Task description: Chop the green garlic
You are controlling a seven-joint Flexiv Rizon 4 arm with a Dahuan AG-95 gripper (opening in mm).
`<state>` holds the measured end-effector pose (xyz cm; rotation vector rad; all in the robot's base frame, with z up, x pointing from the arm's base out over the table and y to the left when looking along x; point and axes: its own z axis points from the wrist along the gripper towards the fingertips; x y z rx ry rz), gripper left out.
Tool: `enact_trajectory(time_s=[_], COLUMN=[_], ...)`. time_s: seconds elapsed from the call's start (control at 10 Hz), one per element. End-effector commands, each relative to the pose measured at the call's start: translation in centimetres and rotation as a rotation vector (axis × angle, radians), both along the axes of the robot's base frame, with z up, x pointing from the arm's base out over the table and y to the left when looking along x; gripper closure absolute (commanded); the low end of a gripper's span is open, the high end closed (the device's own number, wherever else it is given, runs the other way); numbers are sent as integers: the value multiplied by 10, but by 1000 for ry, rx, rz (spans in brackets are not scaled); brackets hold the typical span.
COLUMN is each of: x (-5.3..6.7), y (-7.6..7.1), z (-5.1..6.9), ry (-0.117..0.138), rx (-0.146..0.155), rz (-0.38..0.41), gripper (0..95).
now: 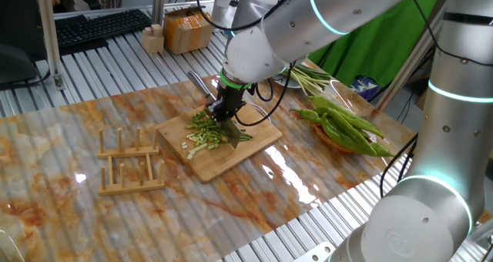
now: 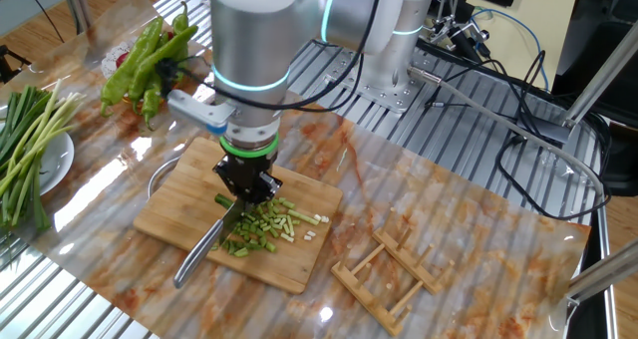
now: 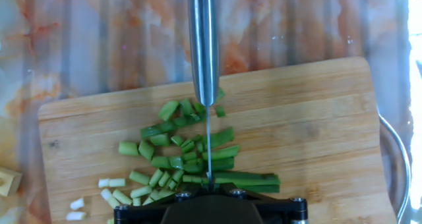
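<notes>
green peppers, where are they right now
The green peppers lie piled at the table's far left in the other fixed view, past the cutting board, beside the plate of long stalks.

Cutting board (image 2: 299, 261): pale bamboo-like wood, matt, fine straight grain; knife (image 3: 204, 46): bare metal, brushed satin handle with soft reflections; green garlic (image 3: 188, 155): cut bits, smooth skin, faintly glossy, pale green to dark green. Table (image 1: 46, 150): glossy marble-patterned sheet, cream with orange veining, strong glare, laid over ribbed silver metal slats; wooden rack (image 1: 129, 163): unfinished light wood, matt. Arm (image 2: 254, 30): smooth silver-grey casing, semi-gloss; gripper (image 2: 248, 191): black, matt; peppers (image 1: 347, 123): glossy green skins.
</notes>
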<state>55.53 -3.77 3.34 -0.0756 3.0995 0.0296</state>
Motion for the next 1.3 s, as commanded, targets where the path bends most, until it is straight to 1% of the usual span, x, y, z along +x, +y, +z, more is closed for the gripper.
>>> enact_trajectory(time_s=[0.1,0.2,0.3,0.6,0.8,1.1,1.3], x=[2,2,2,2,2,2,1], y=[-1,-1,-1,-1,-2,-11,-15], z=[12,18,17,18,21,21,20], ry=[37,39,37,36,36,28,25], rx=[-11,-15,-20,-21,-22,-28,-26], rz=[-2,-1,2,-1,-2,17,22], gripper=[950,950,950,950,950,950,950])
